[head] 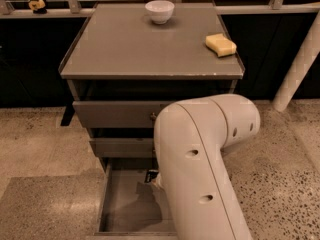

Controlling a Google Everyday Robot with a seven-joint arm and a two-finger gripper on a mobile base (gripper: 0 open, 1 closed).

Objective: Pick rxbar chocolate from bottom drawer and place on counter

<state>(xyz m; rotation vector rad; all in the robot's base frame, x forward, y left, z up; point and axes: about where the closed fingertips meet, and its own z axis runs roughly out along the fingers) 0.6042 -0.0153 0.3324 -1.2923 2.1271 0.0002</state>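
Note:
The bottom drawer [120, 204] of the grey cabinet stands pulled open, its flat grey floor showing on the left. A small black thing with white print, the rxbar chocolate [150, 176], shows at the left edge of my arm, over the back part of the drawer. My gripper [157, 182] is right at the bar, almost wholly hidden behind my white arm [200, 169], which reaches down into the drawer. The counter [140, 49] is the wide grey top above.
A white bowl [159, 11] stands at the back of the counter and a yellow sponge [220, 44] lies near its right edge. Two shallower drawers [115, 114] sit above the open one. A white post [300, 59] stands at the right. Speckled floor surrounds the cabinet.

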